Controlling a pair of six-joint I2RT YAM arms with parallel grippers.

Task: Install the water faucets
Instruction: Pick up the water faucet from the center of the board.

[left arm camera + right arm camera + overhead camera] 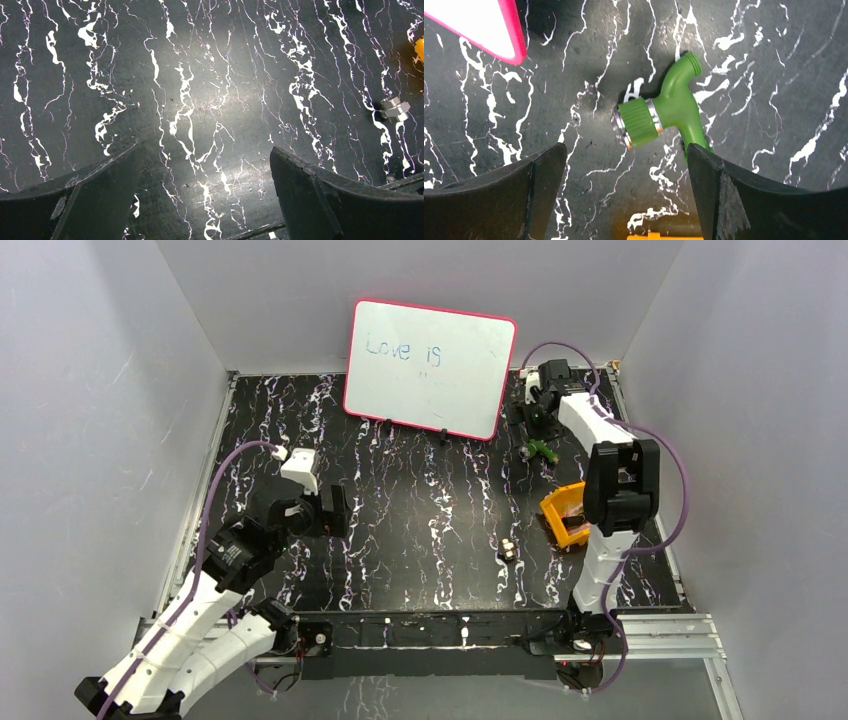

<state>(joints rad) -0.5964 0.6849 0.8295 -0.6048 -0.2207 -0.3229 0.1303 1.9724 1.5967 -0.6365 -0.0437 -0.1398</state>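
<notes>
Green tap (674,107) lay flat on the black marbled table (774,75), just ahead of the right claw (625,150) and within the span of its two fingers, untouched. That claw stood spread wide with nothing in its hold. The tap's ribbed knob faced the claw's left finger, the threaded spout pointed away, and the lower end ran behind the right fingertip. A whiteboard (479,25) corner showed beyond the left finger, and an orange tray (664,236) edge sat nearest the wrist. The left claw (205,150) hung equally wide and empty over the table, a silver fitting (394,109) well off to its right.
</notes>
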